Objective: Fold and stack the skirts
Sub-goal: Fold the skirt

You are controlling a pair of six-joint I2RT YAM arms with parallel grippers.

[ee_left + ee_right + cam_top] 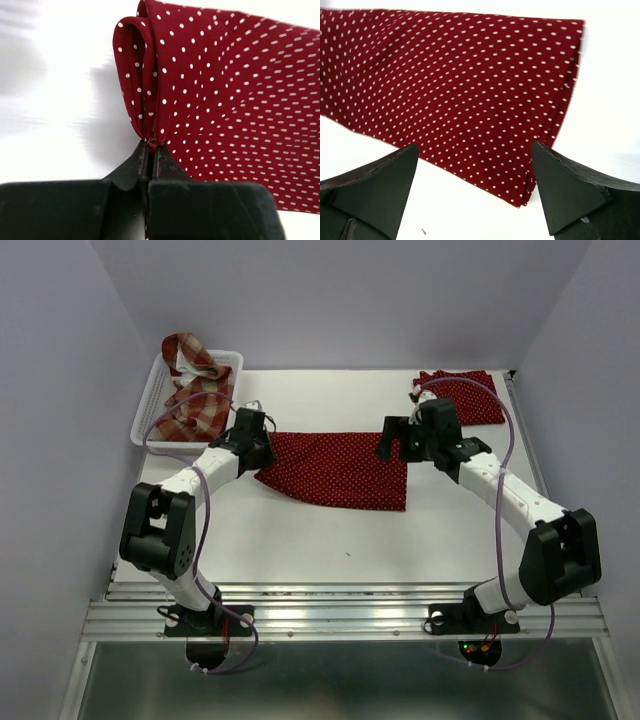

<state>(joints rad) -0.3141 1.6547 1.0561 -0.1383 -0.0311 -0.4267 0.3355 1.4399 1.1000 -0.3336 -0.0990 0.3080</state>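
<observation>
I had the left claw [151, 146] pinched on a folded edge of the dotted skirt [225, 100]. The right claw [475, 147] hung wide open over its other end.

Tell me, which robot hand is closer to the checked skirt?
Left. The left gripper pinches the dotted skirt just beside the checked skirt in its basket; the right gripper hangs open farther off, at the dotted skirt's other end.

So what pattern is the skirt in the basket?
Red-and-cream plaid; the skirt shows best in the top view.
</observation>
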